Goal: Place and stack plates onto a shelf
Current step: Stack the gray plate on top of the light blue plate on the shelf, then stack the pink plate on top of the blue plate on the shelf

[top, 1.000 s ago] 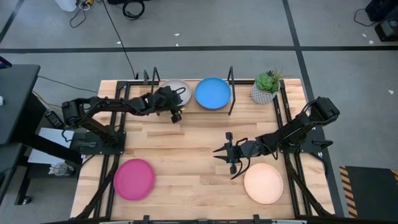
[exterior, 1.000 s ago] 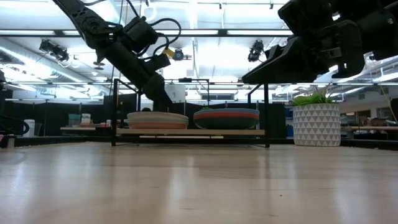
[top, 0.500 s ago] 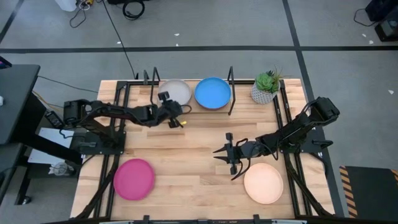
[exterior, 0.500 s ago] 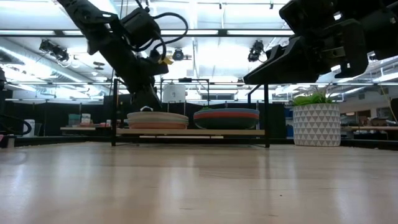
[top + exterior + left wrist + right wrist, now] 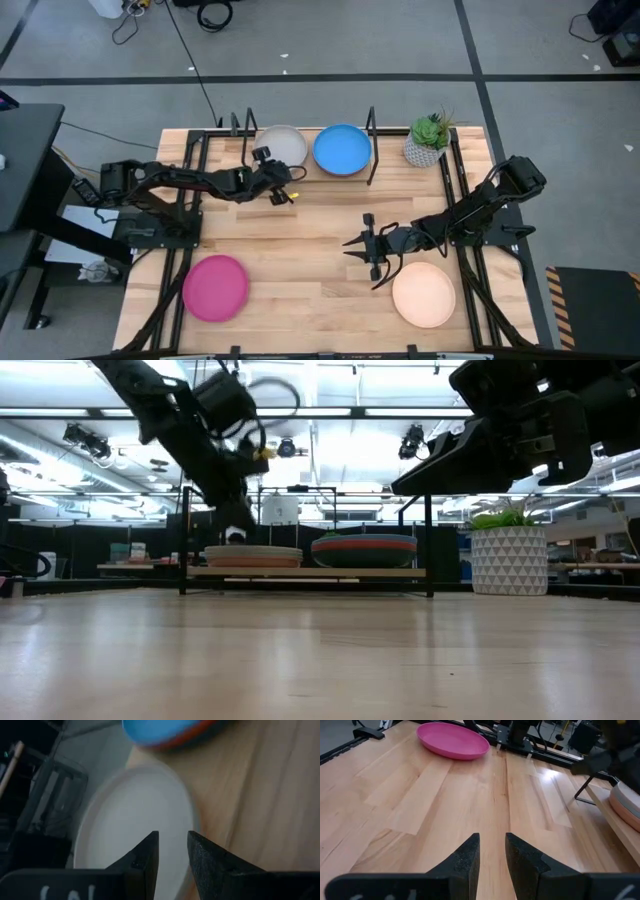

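Note:
The shelf (image 5: 300, 572) stands at the table's far edge and bears two stacks. The left stack is topped by the grey plate (image 5: 284, 147) (image 5: 135, 820), the right stack by the blue plate (image 5: 341, 150). The pink plate (image 5: 215, 288) (image 5: 452, 740) and the cream plate (image 5: 424, 295) lie flat on the tabletop near its near edge. My left gripper (image 5: 283, 180) (image 5: 173, 840) hovers just in front of the grey plate, empty, fingers a narrow gap apart. My right gripper (image 5: 348, 243) (image 5: 492, 840) waits above mid-table beside the cream plate, empty, with a similar narrow gap.
A potted plant (image 5: 428, 140) (image 5: 508, 555) in a white pot stands at the far right corner beside the shelf. Thin black uprights (image 5: 372, 130) rise at the shelf's ends. Bare wood lies between the shelf and the two loose plates.
My left gripper has drawn back from over the grey plate stack toward the table's near edge and now hangs in front of the shelf. The stacks have not moved.

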Controlling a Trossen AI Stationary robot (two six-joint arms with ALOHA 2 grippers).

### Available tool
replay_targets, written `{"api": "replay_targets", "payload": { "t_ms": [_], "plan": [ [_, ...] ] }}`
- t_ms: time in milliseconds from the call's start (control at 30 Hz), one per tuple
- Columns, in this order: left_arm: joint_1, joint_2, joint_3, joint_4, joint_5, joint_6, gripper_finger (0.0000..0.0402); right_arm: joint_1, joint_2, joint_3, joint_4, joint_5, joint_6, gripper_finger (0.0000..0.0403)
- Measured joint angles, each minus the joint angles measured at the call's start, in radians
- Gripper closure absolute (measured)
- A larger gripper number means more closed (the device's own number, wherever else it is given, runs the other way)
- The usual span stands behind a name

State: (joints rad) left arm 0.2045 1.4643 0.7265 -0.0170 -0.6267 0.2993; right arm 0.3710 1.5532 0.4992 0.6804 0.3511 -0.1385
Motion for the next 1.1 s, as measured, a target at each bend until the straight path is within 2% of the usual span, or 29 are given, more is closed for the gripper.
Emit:
{"api": "replay_targets", "payload": {
  "t_ms": [167,233,300,467,567,667,867,1100],
  "plan": [
    [-0.111,-0.062,0.009,-0.052,0.025,-0.062,0.0292,0.0,0.0,0.0,-0.007,0.001,-0.004,0.0304],
    [-0.165,-0.089,0.01,-0.101,0.124,-0.126,0.0292,0.0,0.0,0.0,-0.008,0.011,-0.019,0.0304],
    [-0.209,-0.104,0.01,-0.148,0.272,-0.246,0.0292,0.0,0.0,0.0,-0.007,0.023,-0.04,0.0304],
    [-0.312,-0.107,0.01,-0.276,0.621,-0.725,0.0292,-0.001,0.0,0.0,0.016,0.023,-0.098,0.0304],
    [-0.403,-0.095,0.01,-0.334,0.709,-0.957,0.0292,-0.008,0.0,0.0,0.02,0.008,-0.106,0.0304],
    [-0.529,-0.095,0.009,-0.351,0.68,-1.134,0.0292,-0.022,0.0,0.0,0.001,-0.041,-0.107,0.0304],
    [-0.755,-0.096,0.01,-0.32,0.527,-1.462,0.0292,-0.04,0.0,0.0,-0.036,-0.084,-0.13,0.0304],
    [-0.94,-0.096,0.01,-0.318,0.346,-1.749,0.0292,-0.042,0.0,0.0,-0.04,-0.113,-0.212,0.0304]
  ]
}}
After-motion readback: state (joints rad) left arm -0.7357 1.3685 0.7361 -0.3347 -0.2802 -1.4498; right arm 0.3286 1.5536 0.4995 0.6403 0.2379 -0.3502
